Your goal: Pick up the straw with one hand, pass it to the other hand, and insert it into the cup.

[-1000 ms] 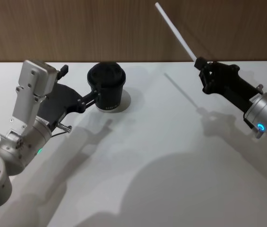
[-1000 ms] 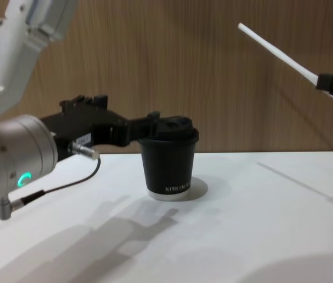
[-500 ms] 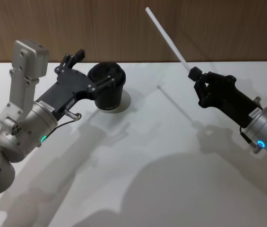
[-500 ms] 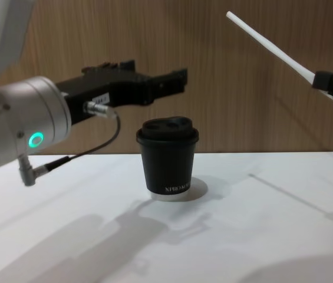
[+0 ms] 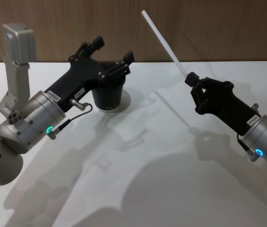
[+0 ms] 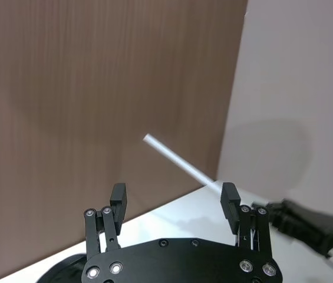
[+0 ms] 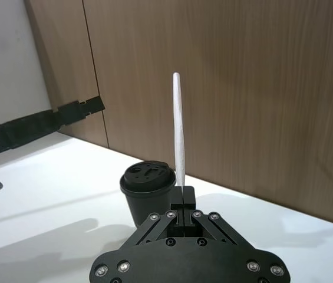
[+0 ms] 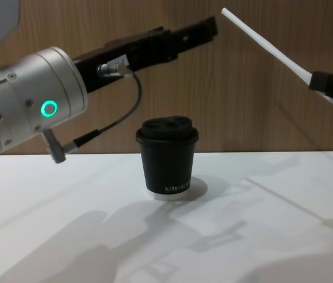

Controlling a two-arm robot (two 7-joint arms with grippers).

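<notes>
My plain black blocky right gripper (image 5: 190,78) pinches the long, thin white plastic straw (image 5: 164,42) by its lower end, well above the white table (image 5: 171,165). The straw's long axis runs up from those jaws, slanting towards my left side. My long black left gripper (image 5: 112,51), with its white label sticker, hangs with fingers spread wide above the small black lidded paper cup (image 5: 106,98), pointing at the straw's free half. I judge the handover needs those fingers straddling the shaft, which is well apart from them.
</notes>
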